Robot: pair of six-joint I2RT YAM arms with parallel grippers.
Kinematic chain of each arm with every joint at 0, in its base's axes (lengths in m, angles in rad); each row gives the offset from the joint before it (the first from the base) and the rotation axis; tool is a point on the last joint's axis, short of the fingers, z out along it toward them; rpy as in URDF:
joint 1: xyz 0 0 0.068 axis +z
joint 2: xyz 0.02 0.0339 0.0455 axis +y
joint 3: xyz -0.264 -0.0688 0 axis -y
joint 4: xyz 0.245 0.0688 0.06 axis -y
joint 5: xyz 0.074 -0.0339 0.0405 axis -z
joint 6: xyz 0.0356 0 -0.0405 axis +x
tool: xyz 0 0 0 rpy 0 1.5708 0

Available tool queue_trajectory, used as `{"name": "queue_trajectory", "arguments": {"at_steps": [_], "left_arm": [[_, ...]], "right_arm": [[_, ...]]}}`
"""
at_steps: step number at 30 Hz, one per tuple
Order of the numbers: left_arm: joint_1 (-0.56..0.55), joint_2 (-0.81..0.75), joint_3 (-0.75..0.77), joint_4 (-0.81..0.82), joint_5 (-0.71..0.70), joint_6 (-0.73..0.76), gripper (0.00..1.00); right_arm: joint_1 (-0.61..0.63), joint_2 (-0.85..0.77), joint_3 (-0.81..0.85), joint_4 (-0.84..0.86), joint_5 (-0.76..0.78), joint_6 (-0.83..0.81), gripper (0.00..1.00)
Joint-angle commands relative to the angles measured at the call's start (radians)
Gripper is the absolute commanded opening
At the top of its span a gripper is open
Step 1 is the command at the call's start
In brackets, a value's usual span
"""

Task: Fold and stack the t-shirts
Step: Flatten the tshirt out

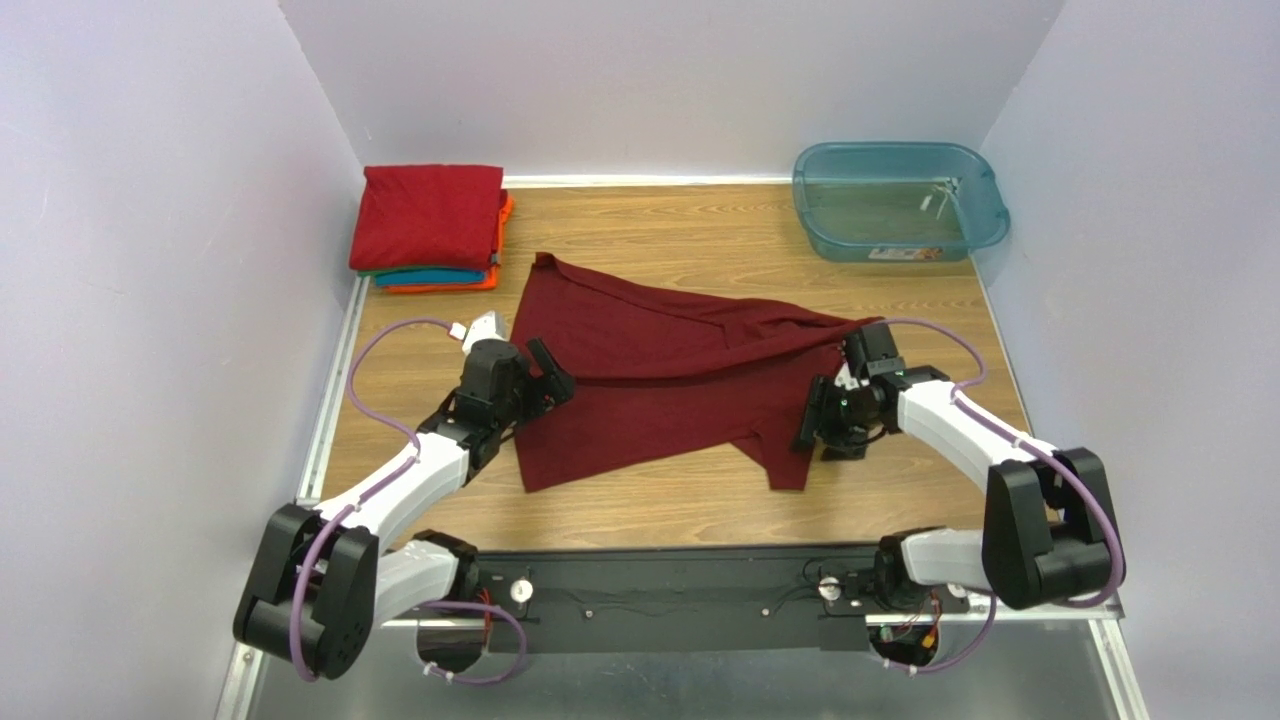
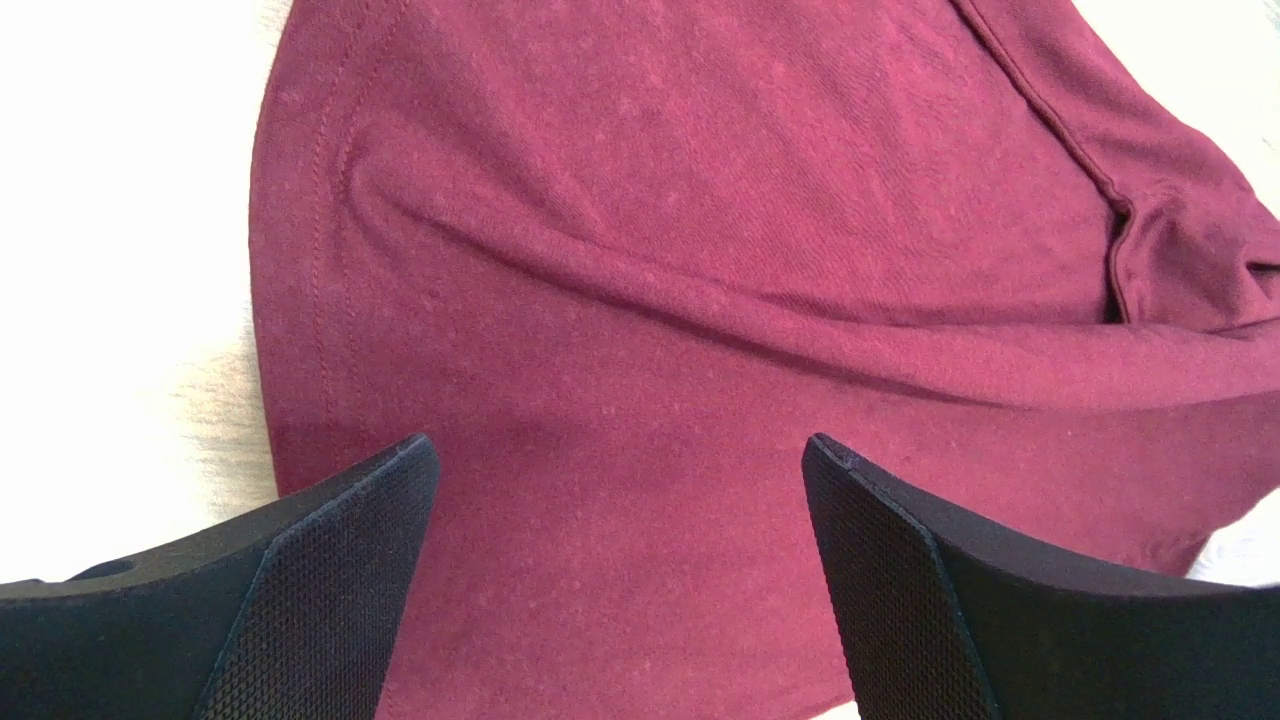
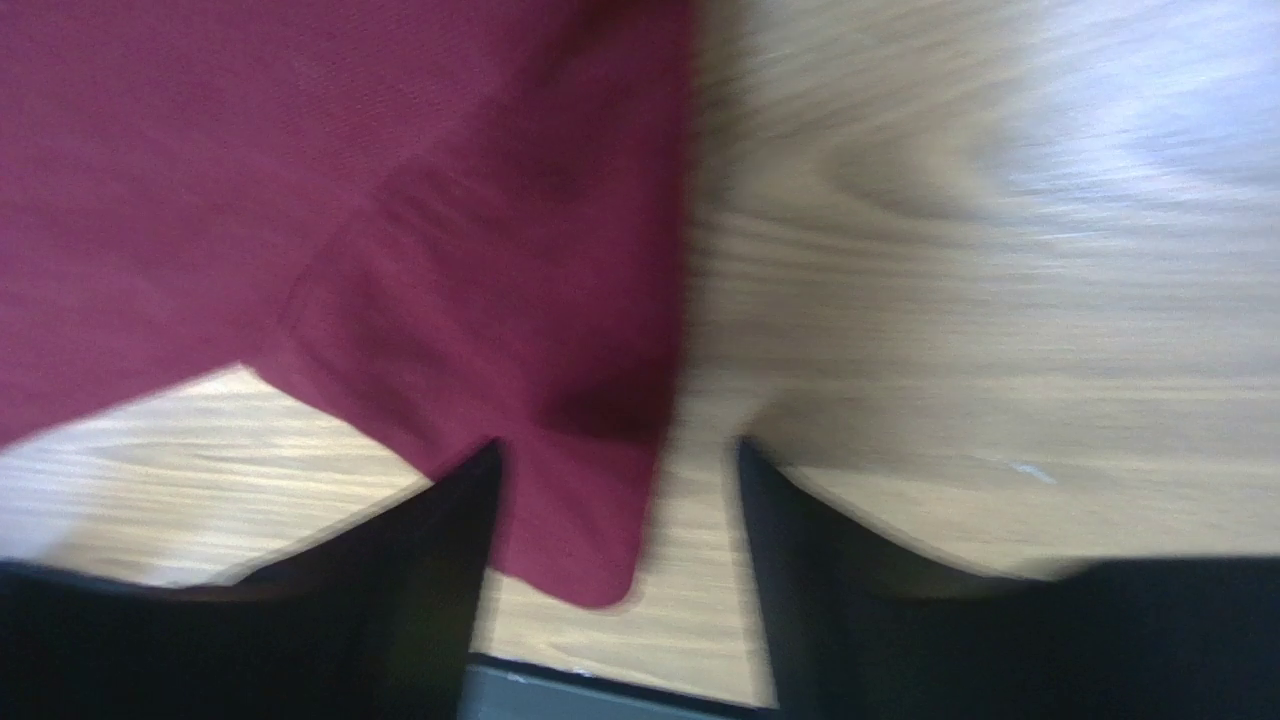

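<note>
Though spread out, maroon t-shirt (image 1: 661, 383) lies creased | left jaws parted | right jaws parted

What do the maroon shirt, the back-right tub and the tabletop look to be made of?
Maroon shirt: soft matte knit cloth, judging by fine texture, a stitched hem and limp folds. Tub: translucent teal plastic, slightly glossy; the wood shows through its walls. Tabletop: wood or wood-look laminate, smooth; grain is visible, but which is unclear.
</note>
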Motion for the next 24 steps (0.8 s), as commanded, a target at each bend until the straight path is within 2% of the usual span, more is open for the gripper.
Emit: {"name": "queue_trajectory", "arguments": {"at_steps": [1, 2, 3, 5, 9, 11, 14, 18, 24], "left_arm": [[-0.004, -0.025, -0.013, -0.006, 0.0, -0.025, 0.98], [-0.004, -0.027, -0.013, -0.007, -0.003, -0.023, 0.98], [-0.004, -0.03, -0.012, -0.01, -0.011, -0.023, 0.98], [-0.004, -0.036, -0.013, -0.012, -0.017, -0.022, 0.98], [-0.004, -0.035, -0.013, -0.015, -0.028, -0.016, 0.98], [-0.004, -0.027, -0.006, -0.015, -0.028, -0.01, 0.98], [-0.004, -0.019, 0.001, -0.013, -0.031, -0.005, 0.98], [-0.004, -0.016, 0.007, -0.01, -0.039, 0.012, 0.98], [-0.004, -0.015, 0.019, -0.012, -0.063, 0.03, 0.98]], "right_arm": [[0.04, 0.058, -0.032, 0.127, -0.061, 0.015, 0.56], [0.046, 0.077, -0.034, 0.139, -0.058, 0.017, 0.5], [0.054, 0.083, -0.029, 0.147, -0.051, 0.02, 0.4], [0.06, 0.088, -0.028, 0.153, -0.015, 0.026, 0.29], [0.063, 0.042, -0.022, 0.139, -0.015, 0.028, 0.12], [0.077, 0.012, 0.006, 0.058, -0.004, 0.035, 0.05], [0.119, -0.027, 0.09, -0.06, 0.093, 0.055, 0.03], [0.257, -0.026, 0.21, -0.258, 0.172, 0.101, 0.03], [0.406, 0.129, 0.413, -0.335, 0.249, 0.157, 0.03]]}}
